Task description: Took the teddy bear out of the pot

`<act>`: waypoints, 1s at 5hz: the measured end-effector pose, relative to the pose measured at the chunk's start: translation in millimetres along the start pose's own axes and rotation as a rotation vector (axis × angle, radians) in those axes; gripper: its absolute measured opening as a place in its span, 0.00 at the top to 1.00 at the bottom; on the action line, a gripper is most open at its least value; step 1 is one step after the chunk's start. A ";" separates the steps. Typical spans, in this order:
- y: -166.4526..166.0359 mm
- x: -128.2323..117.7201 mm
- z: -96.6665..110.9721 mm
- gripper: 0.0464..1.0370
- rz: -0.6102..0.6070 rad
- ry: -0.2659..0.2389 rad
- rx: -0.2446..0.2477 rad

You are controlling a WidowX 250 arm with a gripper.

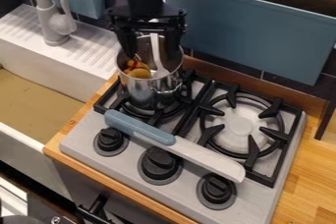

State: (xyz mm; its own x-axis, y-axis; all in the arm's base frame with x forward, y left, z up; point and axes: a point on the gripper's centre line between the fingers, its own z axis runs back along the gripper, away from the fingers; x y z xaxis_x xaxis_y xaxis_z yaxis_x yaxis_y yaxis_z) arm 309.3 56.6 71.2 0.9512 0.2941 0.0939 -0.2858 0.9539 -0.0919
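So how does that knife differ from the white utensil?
The knife lies across the front of the stove, while the white utensil stands in the metal pot. The knife is blue at one end and pale at the other; the utensil looks white throughout. Both are long and slim.

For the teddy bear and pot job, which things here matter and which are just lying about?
For the job:
Metal pot on the stove
Yellow-orange toy inside, presumably the teddy bear
Black pincer at the pot's mouth

Just lying about:
White utensil standing in the pot
Blue-handled knife across the stove
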 end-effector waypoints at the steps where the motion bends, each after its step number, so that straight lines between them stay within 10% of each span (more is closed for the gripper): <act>1: 6.2 0.7 -0.2 0.04 0.023 -0.006 0.039; 5: 7.6 3.9 -5.3 0.04 0.047 -0.058 0.119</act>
State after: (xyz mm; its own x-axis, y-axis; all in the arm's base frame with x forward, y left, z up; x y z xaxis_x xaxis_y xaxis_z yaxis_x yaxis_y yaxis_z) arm 311.4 64.7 65.6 0.9289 0.3387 0.1499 -0.3453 0.9383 0.0201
